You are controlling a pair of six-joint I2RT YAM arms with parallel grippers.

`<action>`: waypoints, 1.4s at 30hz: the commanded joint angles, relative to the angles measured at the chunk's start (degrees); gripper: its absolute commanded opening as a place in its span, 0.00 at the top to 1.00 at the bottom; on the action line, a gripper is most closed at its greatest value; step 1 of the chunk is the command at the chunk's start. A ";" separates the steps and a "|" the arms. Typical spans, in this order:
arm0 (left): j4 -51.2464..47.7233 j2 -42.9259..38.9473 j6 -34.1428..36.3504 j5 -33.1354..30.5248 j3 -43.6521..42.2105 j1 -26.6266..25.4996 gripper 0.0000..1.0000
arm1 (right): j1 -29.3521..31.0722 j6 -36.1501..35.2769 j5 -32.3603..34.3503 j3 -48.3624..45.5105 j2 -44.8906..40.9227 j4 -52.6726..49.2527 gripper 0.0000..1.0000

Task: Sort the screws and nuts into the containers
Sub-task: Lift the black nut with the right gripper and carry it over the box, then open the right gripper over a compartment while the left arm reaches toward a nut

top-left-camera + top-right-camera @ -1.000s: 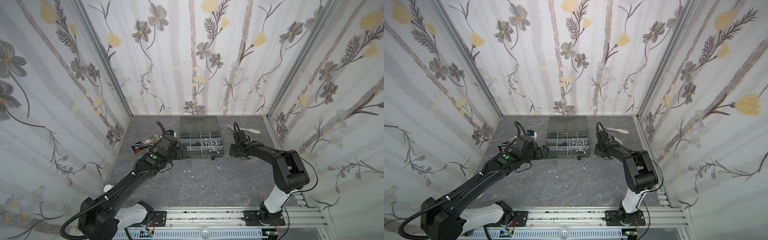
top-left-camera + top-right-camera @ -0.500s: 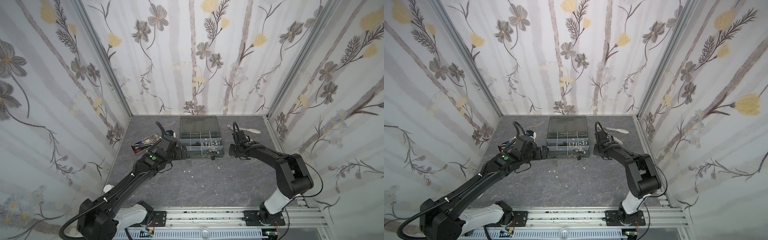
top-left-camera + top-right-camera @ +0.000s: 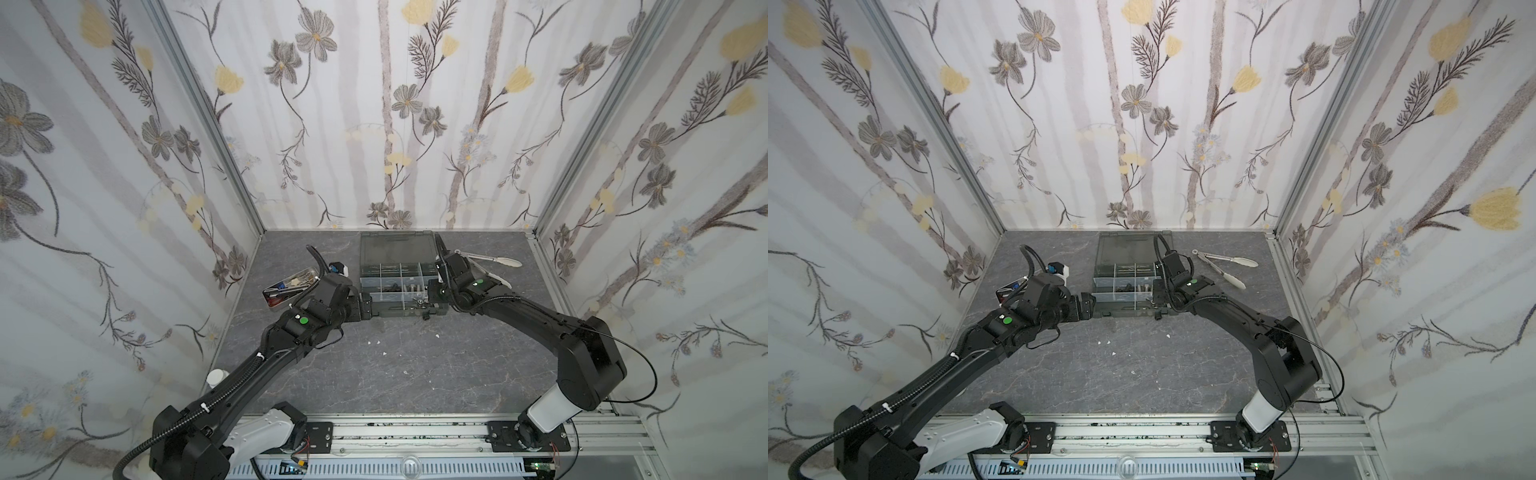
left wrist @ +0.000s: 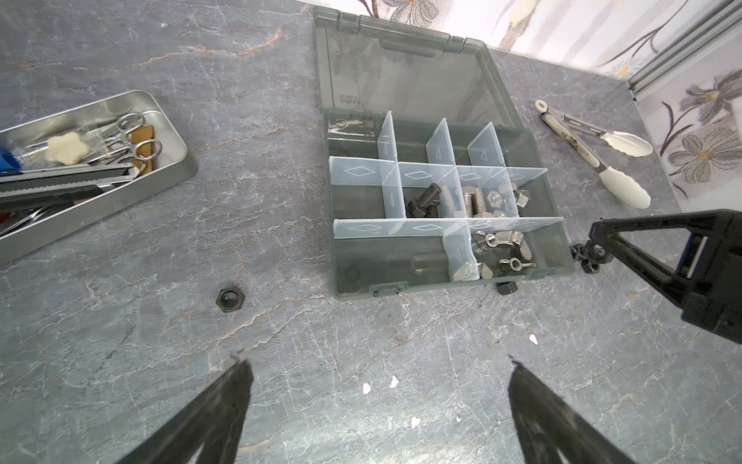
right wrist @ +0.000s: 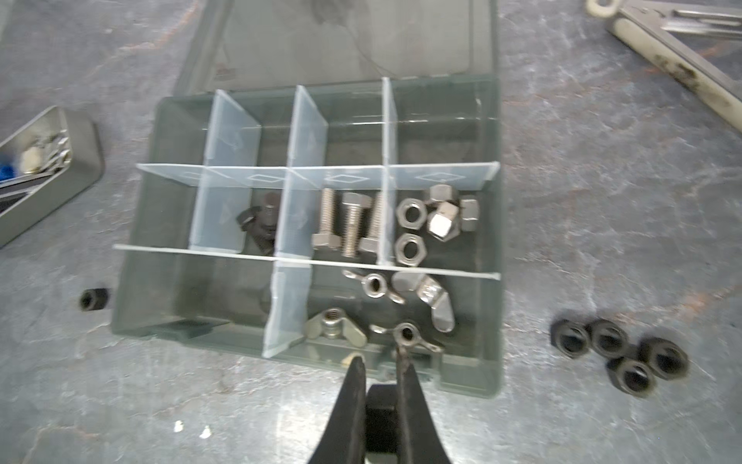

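Entry: four black hex nuts (image 5: 618, 355), unsorted, lying flat in a cluster on the table just beside the right end wall of the organizer box (image 5: 132, 305). Right gripper (image 5: 377, 353) is hovering with fingers closed over the box's front wall, by the wing nuts (image 5: 437, 305). The cluster is lying outward of it, nearer this arm. Lone black nut (image 4: 229, 299) is sitting off the box's left end, ahead of the left gripper (image 4: 377, 361), whose fingers are spread wide, holding nothing
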 commanded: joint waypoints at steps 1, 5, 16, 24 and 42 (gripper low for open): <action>-0.02 -1.75 -3.69 -1.21 -1.25 0.75 0.00 | 1.97 0.57 -2.69 2.68 2.27 2.12 0.91; -1.41 -3.56 -5.47 -1.38 -2.51 2.00 0.00 | 4.94 0.74 -4.57 7.16 6.88 3.22 0.92; -5.68 -7.41 -7.99 -2.17 -5.40 4.44 0.05 | 8.53 1.09 -7.95 13.16 16.50 4.94 0.85; -7.54 -5.89 -9.05 -1.82 -5.62 6.98 0.13 | 8.53 0.72 -8.62 13.23 16.25 5.76 0.64; -6.50 15.90 -6.72 -4.50 0.67 12.15 0.45 | 7.34 -3.05 -7.78 -9.82 -8.50 14.48 0.60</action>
